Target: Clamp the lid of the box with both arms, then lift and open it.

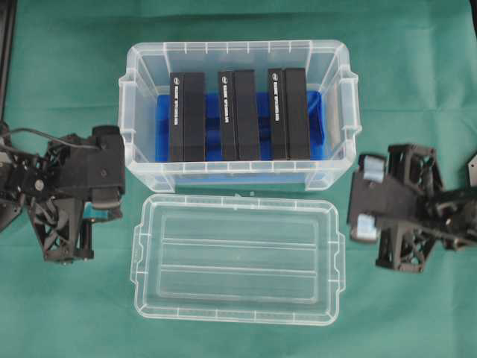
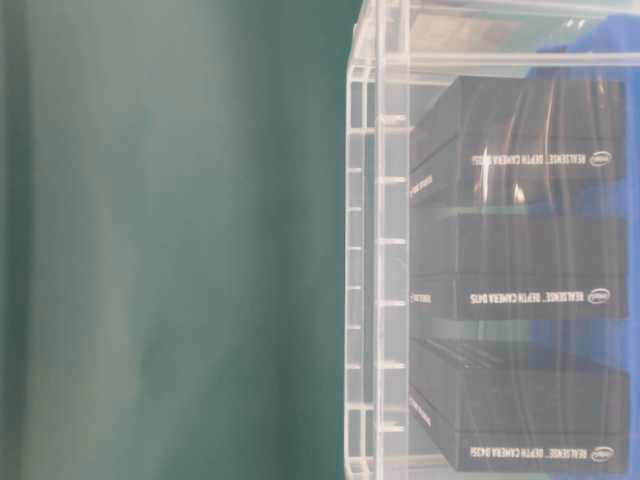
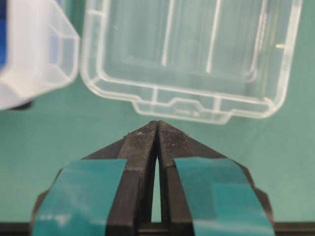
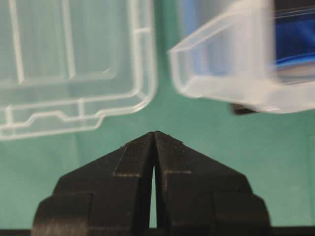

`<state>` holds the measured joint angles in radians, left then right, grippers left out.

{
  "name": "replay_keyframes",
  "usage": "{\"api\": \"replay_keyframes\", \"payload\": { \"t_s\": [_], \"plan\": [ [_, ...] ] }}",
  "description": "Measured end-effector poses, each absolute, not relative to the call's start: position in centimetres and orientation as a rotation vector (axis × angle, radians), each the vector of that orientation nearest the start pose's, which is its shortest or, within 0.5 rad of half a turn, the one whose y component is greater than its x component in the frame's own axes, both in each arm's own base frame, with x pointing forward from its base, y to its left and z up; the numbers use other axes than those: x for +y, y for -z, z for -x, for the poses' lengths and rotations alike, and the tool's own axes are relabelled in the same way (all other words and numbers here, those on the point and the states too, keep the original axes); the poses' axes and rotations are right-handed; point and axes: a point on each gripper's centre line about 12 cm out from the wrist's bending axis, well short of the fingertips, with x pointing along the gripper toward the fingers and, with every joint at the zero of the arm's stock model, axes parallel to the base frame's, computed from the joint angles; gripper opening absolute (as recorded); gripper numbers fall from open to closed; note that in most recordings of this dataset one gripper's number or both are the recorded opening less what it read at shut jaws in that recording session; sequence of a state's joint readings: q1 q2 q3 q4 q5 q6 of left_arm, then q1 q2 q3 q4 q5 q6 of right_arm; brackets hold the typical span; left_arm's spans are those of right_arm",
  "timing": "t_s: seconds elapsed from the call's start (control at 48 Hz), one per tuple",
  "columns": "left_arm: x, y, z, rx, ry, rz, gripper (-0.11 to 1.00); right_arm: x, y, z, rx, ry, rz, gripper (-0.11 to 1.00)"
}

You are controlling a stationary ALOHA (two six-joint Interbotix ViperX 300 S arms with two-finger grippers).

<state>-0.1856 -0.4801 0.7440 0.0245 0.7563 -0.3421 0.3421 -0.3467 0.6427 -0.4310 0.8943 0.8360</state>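
Observation:
The clear lid [image 1: 238, 257] lies flat on the green cloth in front of the box [image 1: 128, 82], off it. The box is an open deep clear tub holding three black blocks [image 1: 238, 115] on a blue bottom. My left gripper [image 1: 118, 203], with teal tape, is shut and empty, left of the lid and apart from it. In the left wrist view its tip [image 3: 157, 125] points at the lid's side tab [image 3: 182, 105]. My right gripper [image 1: 352, 198] is shut and empty, right of the lid. Its tip [image 4: 155, 133] points between the lid [image 4: 69, 59] and the box [image 4: 221, 64].
The table-level view shows the box's ribbed wall [image 2: 375, 250] and the black blocks [image 2: 530, 270] close up, with green cloth [image 2: 170, 250] to the left. A dark rail [image 1: 6, 52] runs along the far left edge.

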Motion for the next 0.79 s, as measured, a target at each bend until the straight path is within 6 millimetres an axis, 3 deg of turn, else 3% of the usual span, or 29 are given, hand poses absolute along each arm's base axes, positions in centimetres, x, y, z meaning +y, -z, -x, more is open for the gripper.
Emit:
{"api": "replay_keyframes", "payload": {
  "t_s": [0.312, 0.791],
  "plan": [
    [-3.4, -27.1, -25.6, 0.917, 0.000, 0.159, 0.02, 4.6, -27.1, -27.6, 0.908, 0.287, -0.094, 0.01],
    [-2.3, -30.1, -24.6, 0.656, 0.047, 0.066, 0.02, 3.4, -30.0, -27.0, 0.673, 0.229, 0.001, 0.01]
  ]
}}
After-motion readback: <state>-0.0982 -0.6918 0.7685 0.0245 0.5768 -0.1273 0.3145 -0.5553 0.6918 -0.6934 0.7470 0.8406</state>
